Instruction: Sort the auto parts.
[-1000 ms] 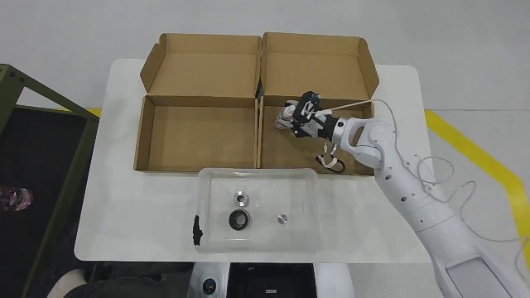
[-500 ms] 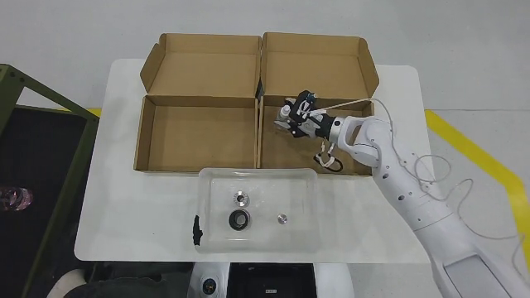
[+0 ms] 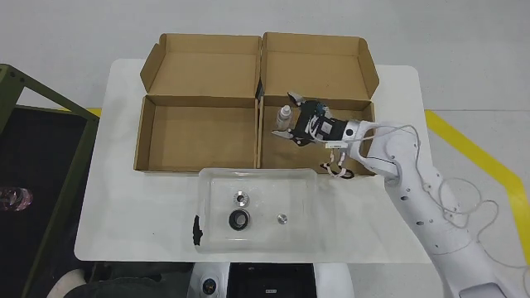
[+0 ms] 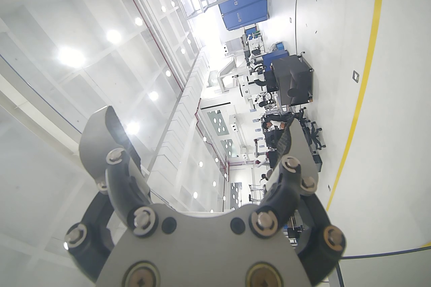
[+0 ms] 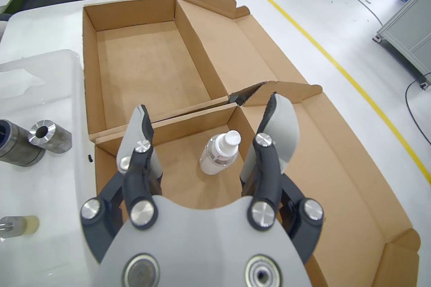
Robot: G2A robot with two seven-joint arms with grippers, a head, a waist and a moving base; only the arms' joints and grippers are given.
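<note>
The right gripper is spread wide beside a white bottle standing in a cardboard box; the left gripper also gapes.

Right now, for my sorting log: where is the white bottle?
The white bottle stands upright in the right cardboard box, near the wall it shares with the left box, just ahead of the open right gripper.
</note>
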